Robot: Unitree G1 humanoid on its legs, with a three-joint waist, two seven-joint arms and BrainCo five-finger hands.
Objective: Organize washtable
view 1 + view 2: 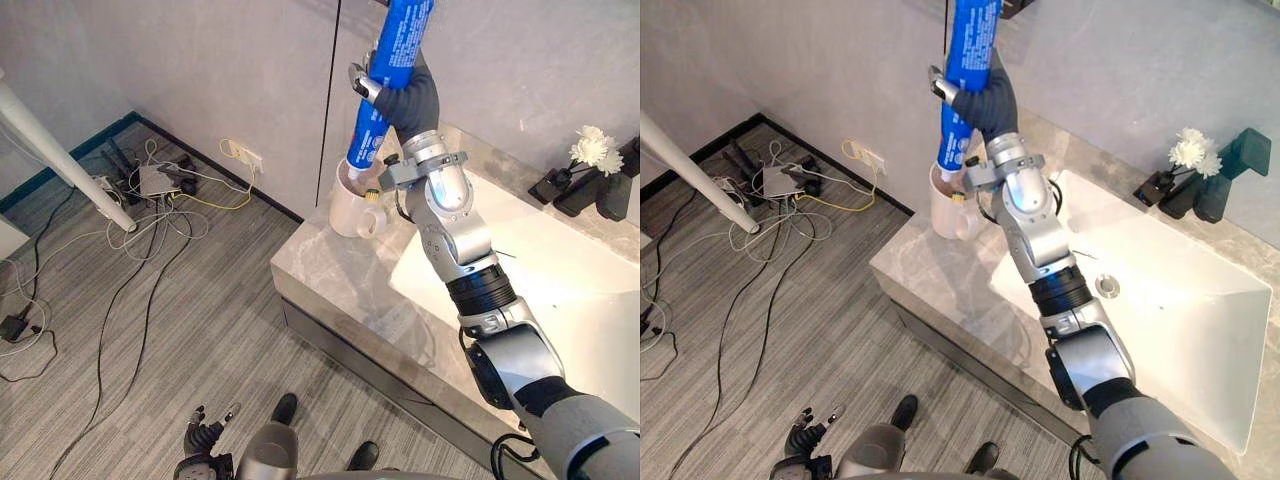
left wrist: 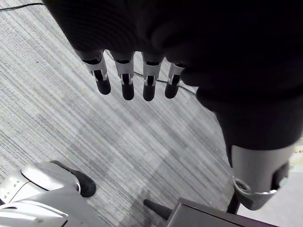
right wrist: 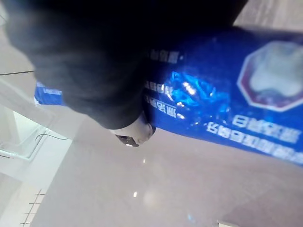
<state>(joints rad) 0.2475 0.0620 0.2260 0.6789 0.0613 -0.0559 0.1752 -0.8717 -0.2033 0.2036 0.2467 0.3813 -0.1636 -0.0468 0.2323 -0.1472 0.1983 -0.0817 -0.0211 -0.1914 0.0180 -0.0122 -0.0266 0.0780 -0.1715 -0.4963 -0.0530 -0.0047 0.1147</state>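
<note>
While over mug [image 1: 352,212], hand [image 1: 408,100] round tube [image 1: 402,40].

- The left eye view and right eye view look steeply down from the head, high up, with the stone surface [image 1: 330,270] to the right and the striped floor [image 1: 200,330] to the left.
- Both share nearly the whole scene (the white mug [image 1: 948,215] shows in each); the right eye takes in more of the right side.
- The left wrist view looks along the left hand [image 2: 199,42], past its straight fingers [image 2: 124,82], down at the floor.
- The right wrist view sits very close behind the right hand [image 3: 85,61], hard up against the blue tube [image 3: 227,113] it grips.
</note>
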